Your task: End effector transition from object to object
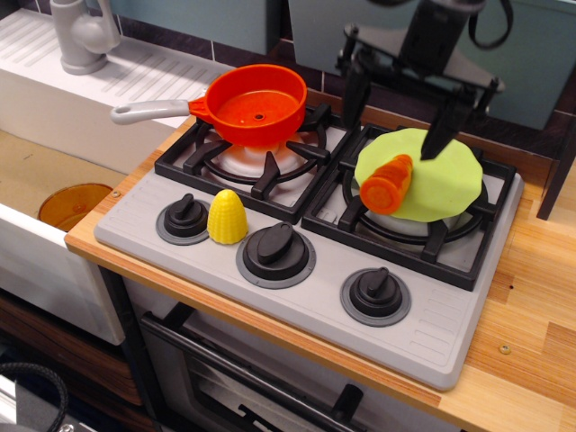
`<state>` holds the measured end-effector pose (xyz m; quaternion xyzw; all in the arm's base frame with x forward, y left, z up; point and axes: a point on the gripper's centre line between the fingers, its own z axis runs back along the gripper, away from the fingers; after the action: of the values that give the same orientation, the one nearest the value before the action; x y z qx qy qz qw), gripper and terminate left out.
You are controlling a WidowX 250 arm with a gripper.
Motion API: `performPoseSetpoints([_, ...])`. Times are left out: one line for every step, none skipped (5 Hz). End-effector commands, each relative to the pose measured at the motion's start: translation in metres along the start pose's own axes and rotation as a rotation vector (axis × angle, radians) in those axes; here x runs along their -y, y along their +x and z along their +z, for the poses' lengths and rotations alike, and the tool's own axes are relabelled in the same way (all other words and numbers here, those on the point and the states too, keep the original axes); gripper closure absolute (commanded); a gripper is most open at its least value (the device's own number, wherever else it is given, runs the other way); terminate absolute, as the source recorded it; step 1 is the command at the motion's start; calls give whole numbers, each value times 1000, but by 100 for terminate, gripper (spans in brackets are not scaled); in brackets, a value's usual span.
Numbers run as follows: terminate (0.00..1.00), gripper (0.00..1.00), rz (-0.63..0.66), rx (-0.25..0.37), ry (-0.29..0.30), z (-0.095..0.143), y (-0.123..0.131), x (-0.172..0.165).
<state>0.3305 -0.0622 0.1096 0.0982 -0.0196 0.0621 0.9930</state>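
My black gripper [400, 110] hangs above the back right burner with its claw fingers [355, 90] spread wide and nothing between them. Below it an orange toy carrot [386, 184] lies on its side on a lime green plate [432, 175], which rests on the right burner grate [468, 241]. The gripper is clear of the carrot and the plate. An orange pan [255, 105] with a grey handle sits on the left burner. A yellow toy corn cob [227, 216] stands on the grey stove panel between two knobs.
Three black stove knobs [275, 251] line the front panel. A sink [54, 180] with a grey faucet [81, 36] lies to the left. The wooden counter [540, 306] runs along the right. A dark post [560, 171] stands at the far right edge.
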Motion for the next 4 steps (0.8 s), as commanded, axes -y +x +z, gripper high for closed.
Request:
performPoseSetpoints([0, 0, -38, 102, -3, 10, 2, -47])
performPoseSetpoints([0, 0, -42, 136, -2, -5, -8, -64])
performPoseSetpoints([0, 0, -33, 165, 3, -21, -18, -75])
performPoseSetpoints([0, 0, -34, 184, -5, -33, -26, -82])
